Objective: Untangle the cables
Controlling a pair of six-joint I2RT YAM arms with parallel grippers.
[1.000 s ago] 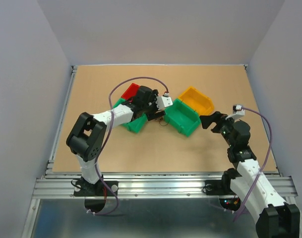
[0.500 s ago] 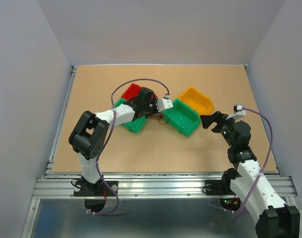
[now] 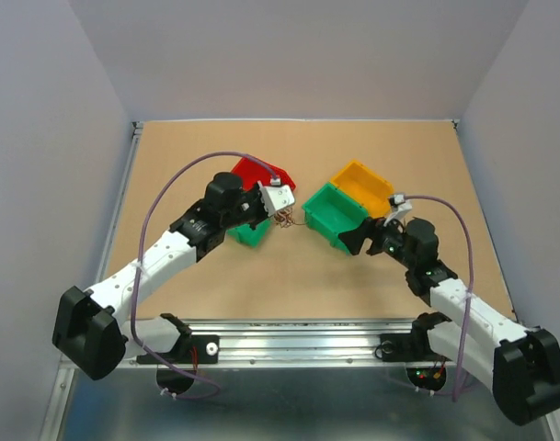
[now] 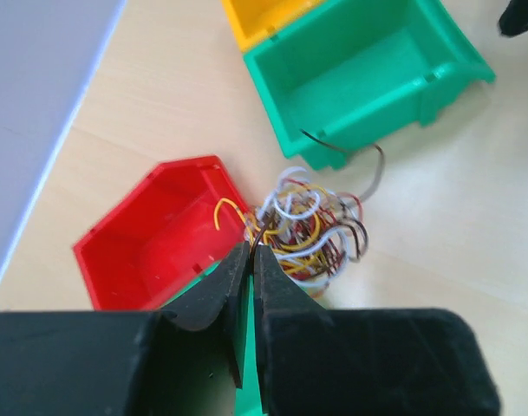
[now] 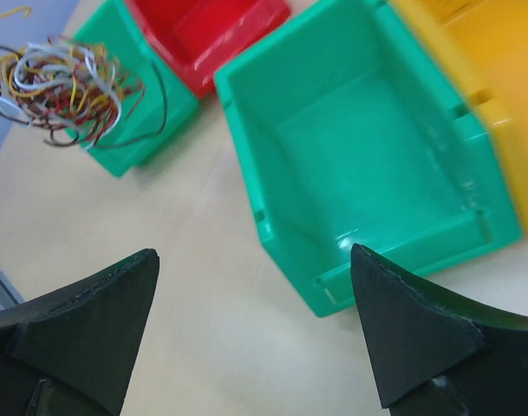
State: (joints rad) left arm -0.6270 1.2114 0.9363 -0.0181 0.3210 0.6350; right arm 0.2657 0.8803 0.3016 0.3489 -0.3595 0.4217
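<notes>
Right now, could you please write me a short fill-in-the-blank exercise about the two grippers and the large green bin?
1. The left gripper is ____ on a strand of the cables.
2. The right gripper is ____ and holds nothing.
3. Inside, the large green bin is ____.

Missing words: shut; open; empty.

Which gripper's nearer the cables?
Left. The left gripper is shut on a wire at the edge of the cables; the right gripper hangs open by the large green bin, apart from them.
</notes>
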